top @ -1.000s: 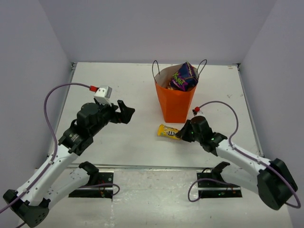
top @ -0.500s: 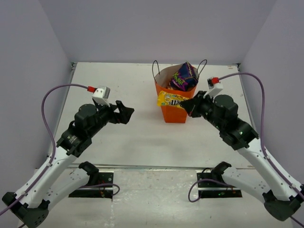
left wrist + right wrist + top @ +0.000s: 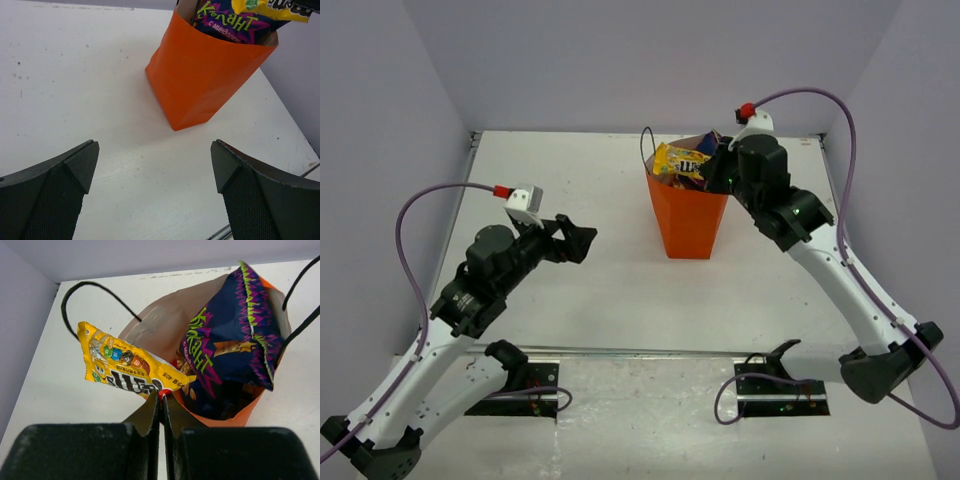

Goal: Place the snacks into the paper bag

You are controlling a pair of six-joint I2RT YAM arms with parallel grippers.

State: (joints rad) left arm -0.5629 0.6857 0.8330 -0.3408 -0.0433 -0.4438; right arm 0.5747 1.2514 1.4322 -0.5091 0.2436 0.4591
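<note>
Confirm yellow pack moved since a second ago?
Yes: the yellow pack went from the table in front of the paper bag to over its mouth, in the right tool.

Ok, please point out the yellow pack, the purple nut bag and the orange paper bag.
yellow pack (image 3: 127, 365), right wrist view, printed front.
purple nut bag (image 3: 230, 347), right wrist view, front middle.
orange paper bag (image 3: 200, 75), left wrist view, outer side wall.
</note>
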